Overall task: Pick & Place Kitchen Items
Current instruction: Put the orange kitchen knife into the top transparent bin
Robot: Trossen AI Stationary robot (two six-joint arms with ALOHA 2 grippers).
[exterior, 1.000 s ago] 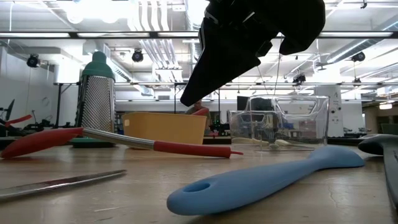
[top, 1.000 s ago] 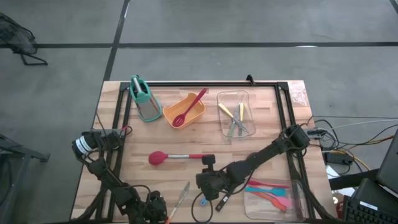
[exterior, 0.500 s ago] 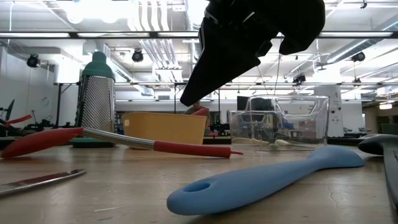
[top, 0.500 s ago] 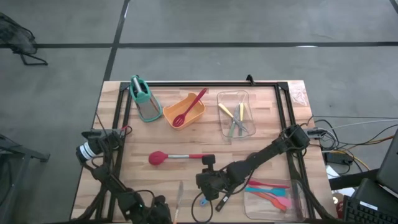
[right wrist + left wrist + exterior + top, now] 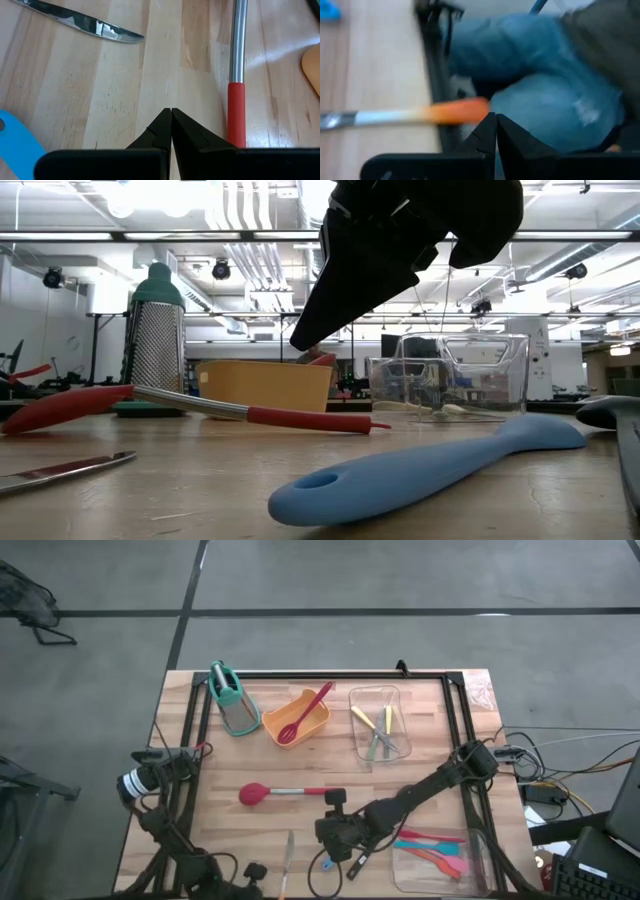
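While hanging shut and empty by the table's near edge, lining up the left gripper (image 5: 495,116) on the orange-handled knife (image 5: 455,111), lying flat there; probably starting a pick. Needing next: parting the fingers, then straddling that handle. Holding the right gripper (image 5: 171,110) closed on nothing over bare wood, between blue spatula (image 5: 430,465) and red-handled utensil (image 5: 285,792).

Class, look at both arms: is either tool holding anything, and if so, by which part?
Nothing is held. The right tool hangs shut and empty above bare table; the left tool is shut and empty at the table's near edge.
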